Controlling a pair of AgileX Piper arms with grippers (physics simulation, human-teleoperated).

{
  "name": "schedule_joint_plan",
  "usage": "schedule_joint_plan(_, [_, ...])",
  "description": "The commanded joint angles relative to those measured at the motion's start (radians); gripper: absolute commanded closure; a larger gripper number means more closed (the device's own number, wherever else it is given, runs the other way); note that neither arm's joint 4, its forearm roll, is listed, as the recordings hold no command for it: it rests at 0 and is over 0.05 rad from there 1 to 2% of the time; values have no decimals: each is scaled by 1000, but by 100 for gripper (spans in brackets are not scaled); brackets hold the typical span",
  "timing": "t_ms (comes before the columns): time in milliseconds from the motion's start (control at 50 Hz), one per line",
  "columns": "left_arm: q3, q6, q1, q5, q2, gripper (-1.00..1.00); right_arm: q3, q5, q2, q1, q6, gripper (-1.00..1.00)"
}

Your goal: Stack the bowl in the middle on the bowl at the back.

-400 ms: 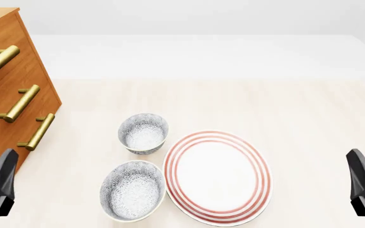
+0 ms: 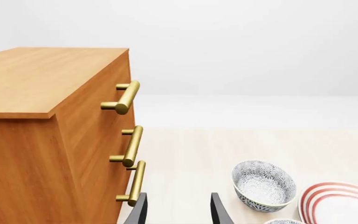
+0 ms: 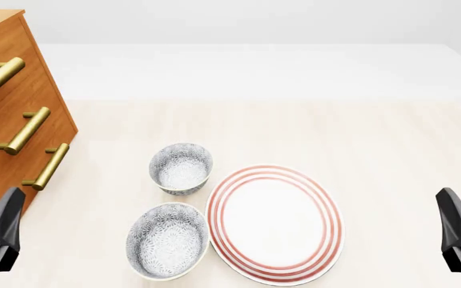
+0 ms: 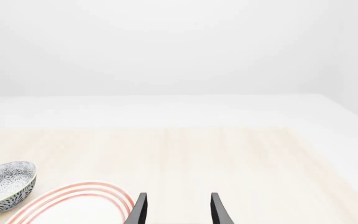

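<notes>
Two matching white bowls with a grey-blue floral pattern stand left of centre. The bowl at the back [image 3: 180, 168] [image 2: 263, 185] [image 4: 5, 184] sits upright and empty. Nearer to me is the bowl at the front left, also empty; only its rim [image 2: 285, 220] shows in the left wrist view. My left gripper [image 3: 5, 225] [image 2: 177, 212] is open at the near left, well short of both bowls. At the near right my right gripper [image 3: 455, 223] [image 4: 177, 210] is open too, holding nothing.
A big flat white plate with red rings [image 3: 275, 222] [image 2: 340, 205] [image 4: 73, 200] lies right beside both bowls. A wooden drawer cabinet [image 3: 14, 120] [image 2: 42, 140] with brass handles stands at the left, close to my left gripper.
</notes>
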Motion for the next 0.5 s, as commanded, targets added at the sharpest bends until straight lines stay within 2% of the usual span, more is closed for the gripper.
schedule_joint_plan(20, [-11,-24,-7,5,7,-100,0,-6,11,-1,4,-100])
schedule_joint_plan(160, [-61,2,-49,69,-20,-100,-2,5,-1,-4,7,-100])
schedule_joint_plan(240, [-108,-14,-50,109,-21,-100,-2,5,0,-5,8,-100])
schedule_joint_plan(320, [-180,-17,-87,175,-20,-100,-2,5,0,-5,8,-100])
schedule_joint_plan(360, [-200,-28,-103,203,0,-100,-2,5,1,-6,9,-100])
schedule_joint_plan(460, [-267,6,-170,272,21,-100,-2,0,5,-6,10,-100])
schedule_joint_plan(480, [-283,-23,-174,273,52,-100,-2,-1,6,-5,10,-100])
schedule_joint_plan(500, [-307,-3,-177,287,66,-100,-2,-2,8,-5,11,-100])
